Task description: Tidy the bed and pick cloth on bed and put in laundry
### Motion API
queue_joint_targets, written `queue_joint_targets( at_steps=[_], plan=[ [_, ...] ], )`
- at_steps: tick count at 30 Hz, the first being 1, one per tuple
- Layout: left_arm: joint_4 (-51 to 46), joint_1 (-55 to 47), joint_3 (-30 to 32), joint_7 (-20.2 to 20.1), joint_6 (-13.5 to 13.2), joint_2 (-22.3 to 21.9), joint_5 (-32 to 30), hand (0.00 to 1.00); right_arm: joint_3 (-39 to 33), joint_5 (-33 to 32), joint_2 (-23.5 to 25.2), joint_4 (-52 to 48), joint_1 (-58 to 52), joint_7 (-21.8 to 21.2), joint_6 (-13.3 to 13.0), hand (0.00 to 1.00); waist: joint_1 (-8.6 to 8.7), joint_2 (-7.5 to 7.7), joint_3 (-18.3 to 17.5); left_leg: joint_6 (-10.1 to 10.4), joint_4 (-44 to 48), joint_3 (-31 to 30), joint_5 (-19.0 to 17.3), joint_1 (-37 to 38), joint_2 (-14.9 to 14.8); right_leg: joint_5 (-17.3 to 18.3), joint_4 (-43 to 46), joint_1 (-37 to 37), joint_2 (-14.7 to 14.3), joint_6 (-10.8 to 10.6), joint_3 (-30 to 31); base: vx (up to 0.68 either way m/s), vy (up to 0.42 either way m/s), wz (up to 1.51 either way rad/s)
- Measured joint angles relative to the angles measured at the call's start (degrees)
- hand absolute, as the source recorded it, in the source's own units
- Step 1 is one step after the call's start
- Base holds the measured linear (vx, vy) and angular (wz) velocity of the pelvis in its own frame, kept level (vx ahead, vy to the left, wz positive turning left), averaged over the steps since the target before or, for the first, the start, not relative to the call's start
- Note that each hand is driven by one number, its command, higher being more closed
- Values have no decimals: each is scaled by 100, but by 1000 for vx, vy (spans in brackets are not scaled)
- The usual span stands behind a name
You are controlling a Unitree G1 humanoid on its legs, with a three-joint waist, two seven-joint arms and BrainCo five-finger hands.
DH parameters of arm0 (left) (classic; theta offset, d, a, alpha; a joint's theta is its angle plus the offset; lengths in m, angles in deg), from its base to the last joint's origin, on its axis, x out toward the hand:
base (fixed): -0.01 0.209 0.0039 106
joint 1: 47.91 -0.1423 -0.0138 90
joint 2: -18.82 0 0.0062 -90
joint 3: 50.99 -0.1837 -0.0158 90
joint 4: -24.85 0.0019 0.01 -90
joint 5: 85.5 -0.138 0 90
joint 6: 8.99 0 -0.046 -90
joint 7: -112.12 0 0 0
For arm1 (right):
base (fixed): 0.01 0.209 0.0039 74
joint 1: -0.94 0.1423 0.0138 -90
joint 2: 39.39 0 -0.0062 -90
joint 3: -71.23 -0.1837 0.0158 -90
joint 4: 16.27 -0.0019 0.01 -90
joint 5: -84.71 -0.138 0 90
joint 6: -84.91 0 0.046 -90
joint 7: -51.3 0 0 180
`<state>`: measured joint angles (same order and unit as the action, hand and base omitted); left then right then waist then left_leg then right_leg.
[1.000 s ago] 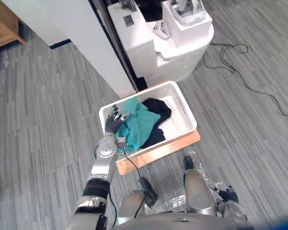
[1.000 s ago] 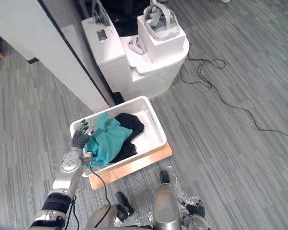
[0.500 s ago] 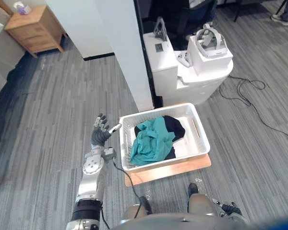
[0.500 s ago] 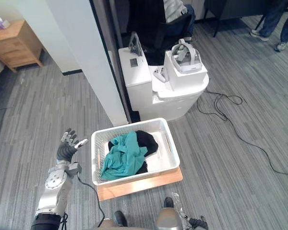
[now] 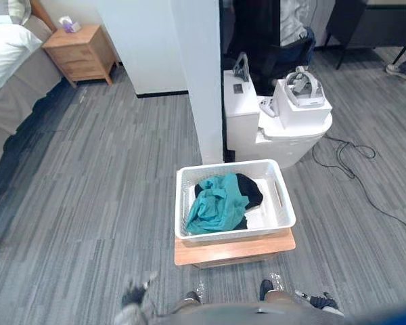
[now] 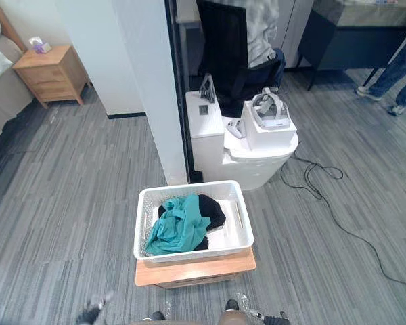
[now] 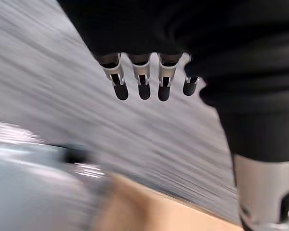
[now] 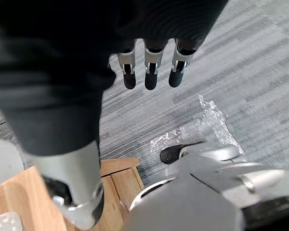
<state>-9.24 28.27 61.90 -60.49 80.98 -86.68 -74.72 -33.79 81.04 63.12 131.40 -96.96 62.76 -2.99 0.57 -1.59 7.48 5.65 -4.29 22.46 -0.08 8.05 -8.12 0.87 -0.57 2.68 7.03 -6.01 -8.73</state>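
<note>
Left eye view first: the pick-up job looks done

Left eye view: a white laundry basket (image 5: 237,233) sits on a low wooden stand (image 5: 233,250). A teal cloth (image 5: 213,206) lies bunched up inside the basket, on its left half. A black cloth (image 5: 250,191) peeks out from under it, toward the basket's back wall. The teal heap is longer than it is wide. Its long way runs from the basket's near left corner to the middle of its back wall. The left hand (image 5: 134,296) hangs low in front of the basket, well apart from it.

Right eye view: the bed (image 6: 0,95) is far off, behind the basket and to its left. I think the cloth part is done. I cannot tell if the bed is tidy.

Left wrist view: the left hand's fingers (image 7: 143,79) hang straight and loose. They hold nothing.

Right wrist view: the right hand (image 8: 151,72) is loose too, with nothing in it. The wooden stand shows close by.
</note>
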Motion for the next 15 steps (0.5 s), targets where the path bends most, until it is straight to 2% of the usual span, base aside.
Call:
queue_joint_targets(
  at_steps=[3,8,15],
  plan=[
    [184,-71,28,-65,104,-17,-104,0,74,-6,-16,-43,64,-2,-69,0,-32,10,-27,22,-71,-40,40,-3,4,-28,-55,11,-24,-9,-30,-2,-18,5],
    [396,32,-46,-96,110,32,-578,0,450,-13,-112,-41,288,-14,-199,0,-20,-57,-73,24,-75,-81,37,19,19,-82,-167,66,-77,6,-13,21,0,-3],
    [397,138,-327,-129,107,113,-724,0,667,-10,40,7,427,-70,-259,0,-23,-60,-74,74,-78,-80,-20,110,14,-98,-278,205,-111,18,7,39,-1,-2]
  ],
)
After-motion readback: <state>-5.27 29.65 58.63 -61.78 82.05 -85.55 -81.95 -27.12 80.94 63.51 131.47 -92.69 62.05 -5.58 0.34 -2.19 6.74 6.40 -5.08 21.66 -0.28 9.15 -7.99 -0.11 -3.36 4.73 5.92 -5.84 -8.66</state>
